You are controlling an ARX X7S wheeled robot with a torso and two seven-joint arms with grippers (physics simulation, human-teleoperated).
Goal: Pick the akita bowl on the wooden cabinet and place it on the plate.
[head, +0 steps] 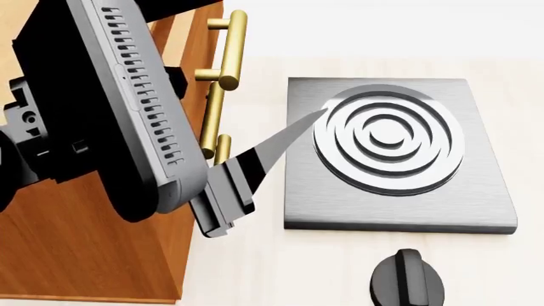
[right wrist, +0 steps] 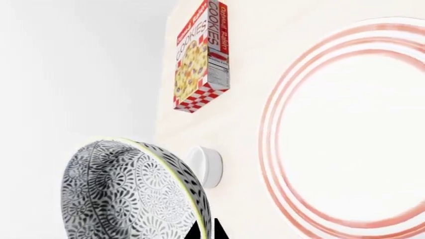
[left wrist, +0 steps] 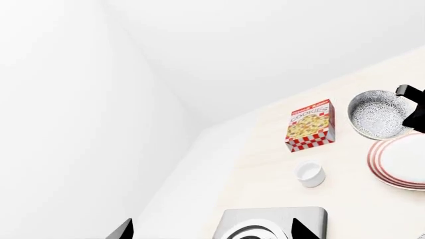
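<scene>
The box reads "COOKIES". Right gripper pinches the bowl's rim, holding it beside the plate, near a cup. Only the head view shows the cabinet. Left gripper: grip unclear.

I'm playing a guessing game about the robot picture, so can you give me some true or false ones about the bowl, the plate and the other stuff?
1. The small round white bowl with the fine dark blue-grey pattern sits flat in the middle of the wide white plate with red rings. False: the right pincer holds it by the rim, beside the plate, not in it.
2. The red and yellow cookie box lies flat on the pale counter. True.
3. The little plain white cup is inside the patterned bowl. False: it stands alone on the counter.
4. The grey metal stove plate with round rings has a black knob near it. True.
5. The plate has food on it. False: it looks bare.
</scene>
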